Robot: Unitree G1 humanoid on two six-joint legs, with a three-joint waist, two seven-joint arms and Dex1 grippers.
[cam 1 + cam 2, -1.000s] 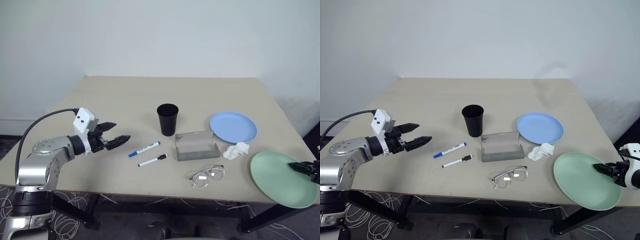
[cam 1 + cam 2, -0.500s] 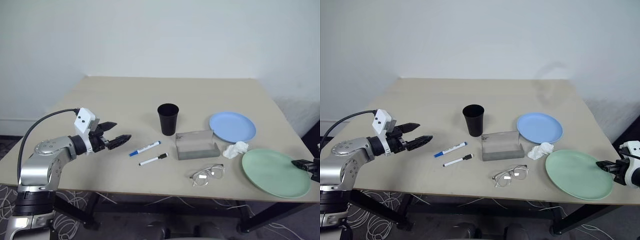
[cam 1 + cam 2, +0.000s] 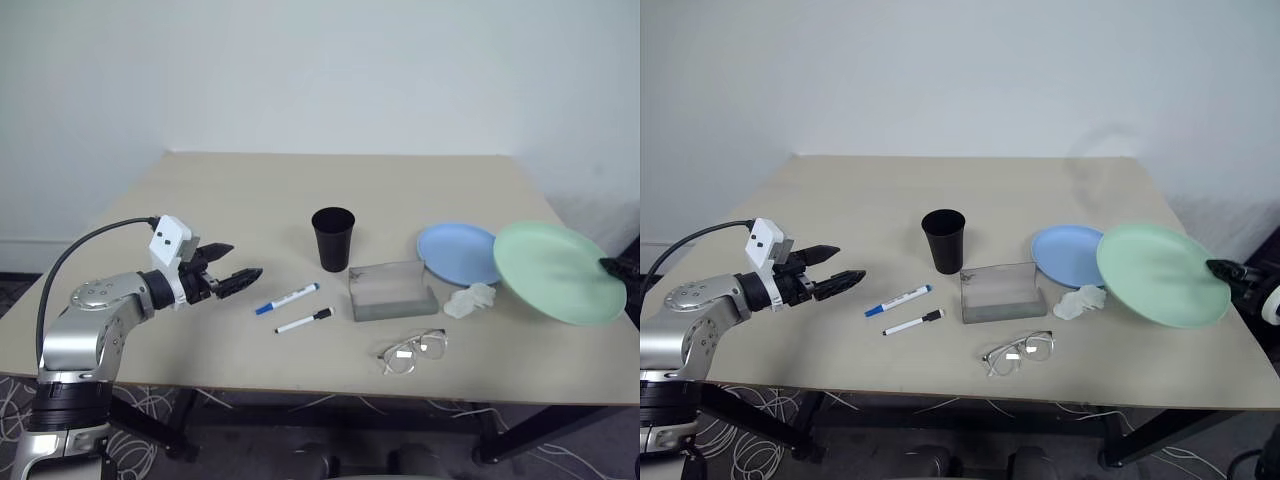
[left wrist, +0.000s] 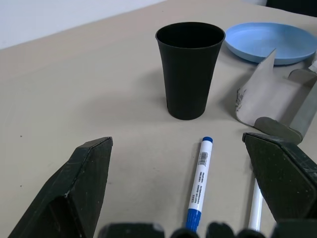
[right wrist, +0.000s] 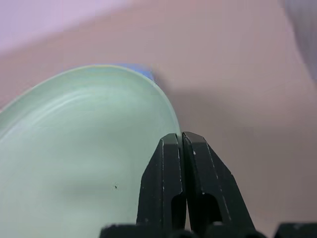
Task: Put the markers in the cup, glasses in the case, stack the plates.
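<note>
Since the right gripper (image 5: 181,144) pinches only the green plate's (image 3: 1160,273) rim, tilted beside the blue plate (image 3: 1065,254), it may slip, while the left gripper (image 3: 236,265) hovers open.

You have the cup (image 3: 333,238) mid-table (image 3: 230,190). Two markers (image 3: 288,298) lie toward the front edge from it, the case (image 3: 393,292) to their right, glasses (image 3: 414,350) nearest the front edge. One plate (image 3: 456,252) lies right of the case; the other plate (image 3: 556,270) hangs tilted above the right edge.
</note>
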